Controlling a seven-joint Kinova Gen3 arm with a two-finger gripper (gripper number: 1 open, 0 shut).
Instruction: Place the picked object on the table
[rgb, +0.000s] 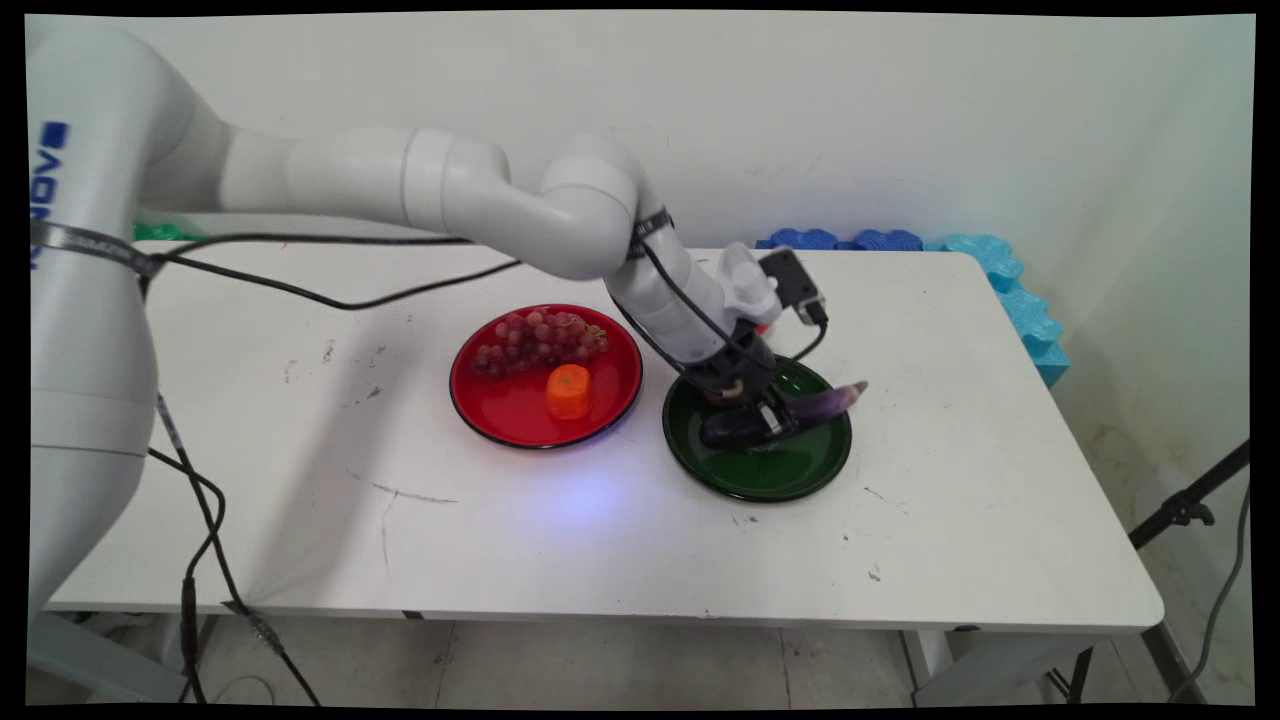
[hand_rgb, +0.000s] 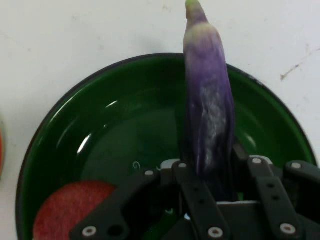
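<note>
Two black fingers of the end effector (hand_rgb: 210, 192) pinch a glossy, tapered eggplant (hand_rgb: 209, 105) — over a round green plate (hand_rgb: 65, 130).

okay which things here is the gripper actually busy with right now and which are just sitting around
Busy with:
gripper, shut on the eggplant
green plate under the eggplant

Sitting around:
red round piece on the green plate
red plate
grapes and orange piece on it
blue foam at the table's far edge
</note>
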